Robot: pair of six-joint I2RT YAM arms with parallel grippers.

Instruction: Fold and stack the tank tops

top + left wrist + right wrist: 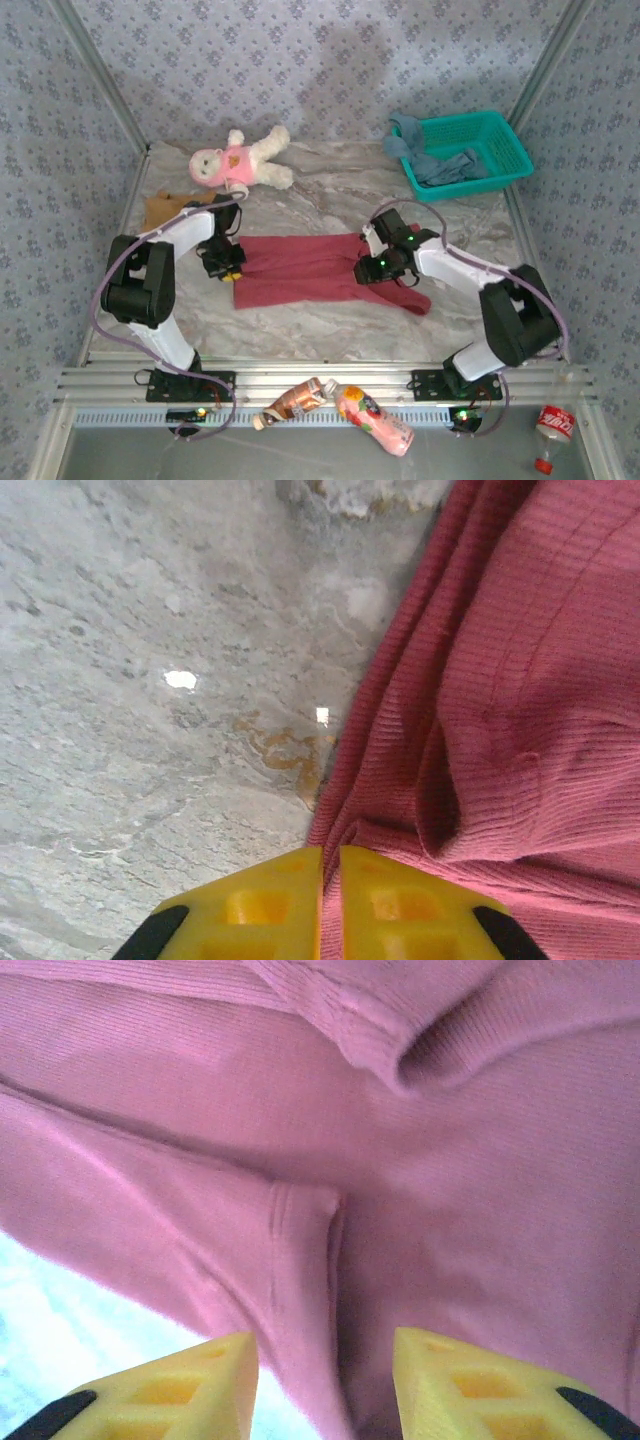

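Dark red tank top [320, 270] lies flat-ish at centre of the worktop [340, 190], long axis running 9 to 3 o'clock, with one strap end trailing toward 4 o'clock. Left fingers [270, 900] sit at its 9 o'clock edge, nearly together with a thin slit. The cloth edge meets the slit, and whether it is pinched cannot be told. Right fingers [190, 1380] are on its 3 o'clock end, clearly apart, with ribbed cloth and a folded hem lying below the gap, not gripped. Tan tank top [165, 208] at 10 o'clock is mostly hidden behind the left arm [150, 275]. Dusty blue tank top [450, 165] is bunched in the teal basket [510, 150] at 1 o'clock, partly draped over the rim, shape unclear. Plush doll [240, 160] is at 11 o'clock.
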